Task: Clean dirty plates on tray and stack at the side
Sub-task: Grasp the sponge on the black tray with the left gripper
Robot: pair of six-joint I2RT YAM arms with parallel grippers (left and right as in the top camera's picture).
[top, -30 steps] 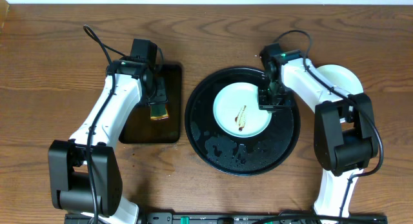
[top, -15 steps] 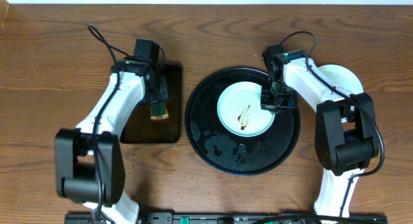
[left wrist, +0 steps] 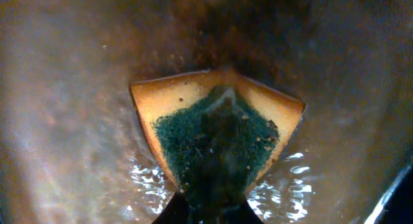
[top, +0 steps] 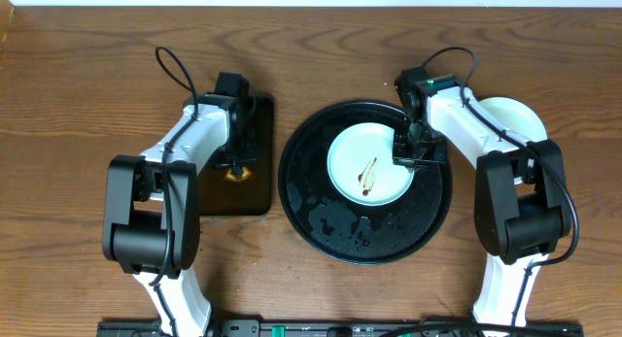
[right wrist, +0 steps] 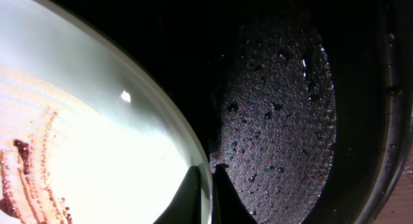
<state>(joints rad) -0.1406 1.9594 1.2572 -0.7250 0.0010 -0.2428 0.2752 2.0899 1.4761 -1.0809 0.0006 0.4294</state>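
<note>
A pale plate [top: 369, 165] with a brown sauce streak lies on the round black tray [top: 296, 196]. My right gripper [top: 408, 154] is shut on that plate's right rim; in the right wrist view the fingers [right wrist: 208, 188] pinch the rim of the plate [right wrist: 84, 140] over the wet tray [right wrist: 277, 121]. My left gripper [top: 236, 160] hangs over the small dark rectangular tray [top: 219, 196], shut on a yellow sponge with a green scrub face [left wrist: 216, 130], which buckles between the jaws. A second pale plate [top: 515, 114] lies on the table at the right, partly hidden by the right arm.
Water drops cover the front of the black tray [top: 340, 225]. The rectangular tray is wet around the sponge. The wooden table [top: 78, 104] reaches to a pale edge at the back.
My left gripper has closed on the sponge, and the left arm has swung in closer to the rectangular tray. The right gripper nudged the plate slightly right, then held still.
</note>
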